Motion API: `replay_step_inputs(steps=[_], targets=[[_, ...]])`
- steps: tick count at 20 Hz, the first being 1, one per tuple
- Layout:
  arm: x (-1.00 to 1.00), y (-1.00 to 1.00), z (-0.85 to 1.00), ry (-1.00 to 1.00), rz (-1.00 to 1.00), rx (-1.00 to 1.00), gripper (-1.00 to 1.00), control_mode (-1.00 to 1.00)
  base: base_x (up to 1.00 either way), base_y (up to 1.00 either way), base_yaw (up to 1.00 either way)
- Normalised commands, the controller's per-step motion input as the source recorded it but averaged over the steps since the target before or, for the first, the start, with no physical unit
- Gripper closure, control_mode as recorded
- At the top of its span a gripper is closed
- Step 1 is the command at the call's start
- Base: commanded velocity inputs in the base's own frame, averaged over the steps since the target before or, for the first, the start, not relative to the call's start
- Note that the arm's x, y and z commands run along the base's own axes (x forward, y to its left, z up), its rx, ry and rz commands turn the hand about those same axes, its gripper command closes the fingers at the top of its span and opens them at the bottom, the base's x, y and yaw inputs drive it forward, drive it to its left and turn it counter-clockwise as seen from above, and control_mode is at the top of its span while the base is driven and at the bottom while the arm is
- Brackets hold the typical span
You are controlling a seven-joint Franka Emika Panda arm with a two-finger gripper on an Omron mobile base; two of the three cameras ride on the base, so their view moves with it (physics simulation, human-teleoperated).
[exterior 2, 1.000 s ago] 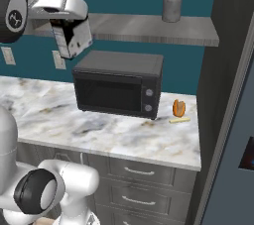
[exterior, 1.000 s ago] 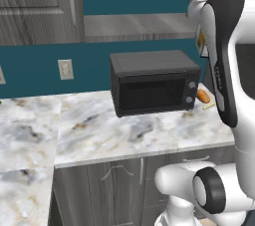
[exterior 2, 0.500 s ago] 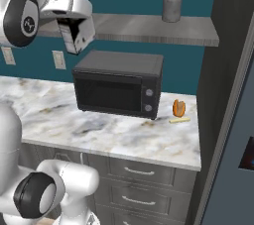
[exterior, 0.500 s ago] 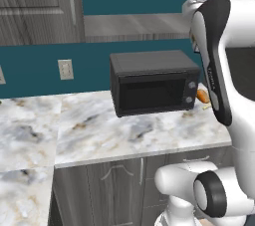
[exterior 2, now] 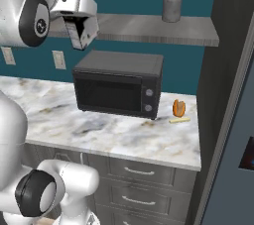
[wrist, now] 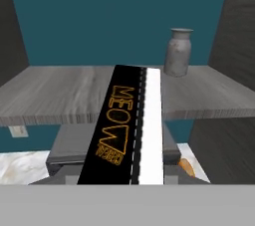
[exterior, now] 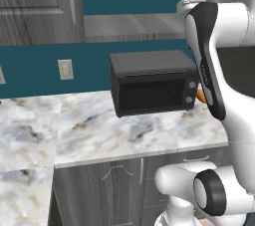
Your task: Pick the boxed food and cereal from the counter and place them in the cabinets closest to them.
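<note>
one microwave (exterior 2: 119, 84); one jar (exterior 2: 172, 3) — one boxed food (wrist: 127, 130)

The claw (exterior 2: 79, 33) holds the black box (wrist: 127, 130) at the upper left of the right base view, in front of the shelf (exterior 2: 149, 27) and above the microwave (exterior 2: 119, 83). In the hand view the shelf board is bare over its whole left and middle part; there is free room to pass there. The metal jug (wrist: 178, 52) stands at the right rear of the shelf, in the upper right of the frame, and blocks that corner. A dark wall (wrist: 238, 46) closes the right side. Below, the microwave top leaves only a low gap under the shelf. On the counter (exterior 2: 99, 130), the space left of the microwave is open; at the right an orange thing (exterior 2: 178, 107) stands near the microwave.
</note>
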Motion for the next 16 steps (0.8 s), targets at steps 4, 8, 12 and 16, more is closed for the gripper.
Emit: replay_step_inputs(steps=[4, 8, 12, 16], targets=[[0.32, 0.00, 0.03, 0.00, 0.00, 0.00, 1.00, -1.00, 0.00, 0.00, 0.00], [0.28, 0.00, 0.05, 0.00, 0.00, 0.00, 1.00, -1.00, 0.00, 0.00, 0.00], [0.23, 0.00, 0.04, 0.00, 0.00, 0.00, 1.00, -1.00, 0.00, 0.00, 0.00], [0.20, 0.00, 0.00, 0.00, 0.00, 0.00, 1.00, -1.00, 0.00, 0.00, 0.00]])
